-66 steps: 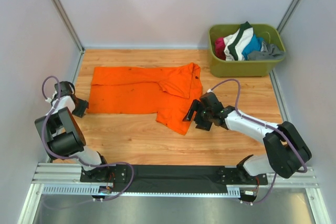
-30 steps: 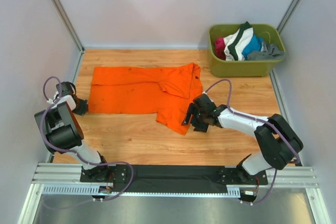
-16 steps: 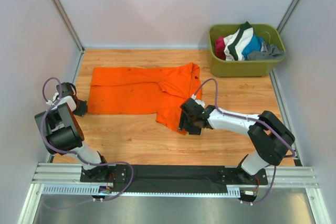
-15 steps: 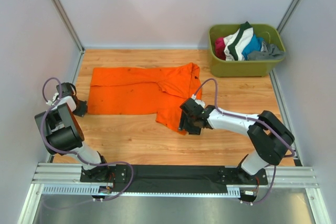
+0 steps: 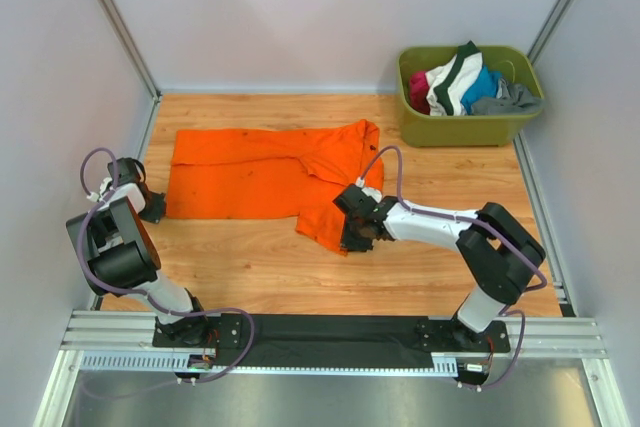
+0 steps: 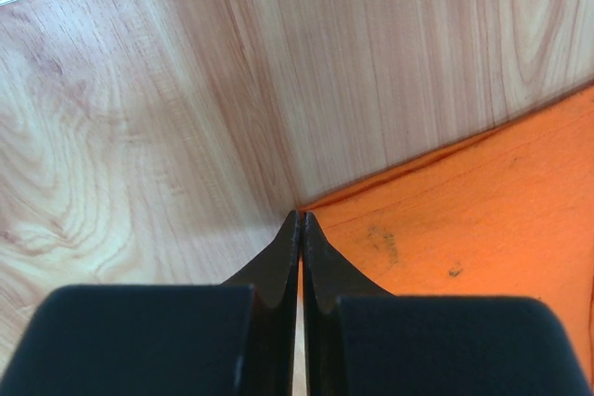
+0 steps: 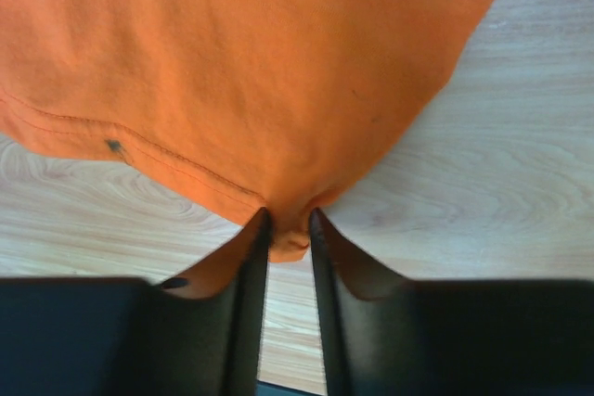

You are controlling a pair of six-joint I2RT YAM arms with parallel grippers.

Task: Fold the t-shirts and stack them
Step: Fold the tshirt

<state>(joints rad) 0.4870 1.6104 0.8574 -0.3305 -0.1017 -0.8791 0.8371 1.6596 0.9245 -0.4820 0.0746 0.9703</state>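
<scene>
A limp, light orange t-shirt (image 5: 265, 172) is spread left of the olive-green tub (image 5: 470, 125) and is judged best held by its corners. One hem corner is pinched in the narrowed jaws of the right gripper (image 7: 288, 222); the left gripper (image 6: 299, 222) is fully closed.

T-shirt (image 5: 260, 172): plain bright orange, a few tiny dark specks, hem stitching in the same orange.
Tub (image 5: 470, 129): olive green all over.
Clothes in tub (image 5: 455, 82): white with a dark band, bright blue, magenta-pink, grey.
Table (image 5: 250, 267): pale honey wood, wavy brown grain, faint plank lines.
Walls (image 5: 330, 17): flat pale lilac-grey.
Arms (image 5: 430, 229): white shells, black joints.
Cables (image 5: 384, 148): dull purple.
Left gripper (image 6: 299, 217): black fingers.
Right gripper (image 7: 289, 215): black fingers, orange sheen on the inner faces.
Rail (image 5: 100, 332): silver metal, black strip across the middle.
</scene>
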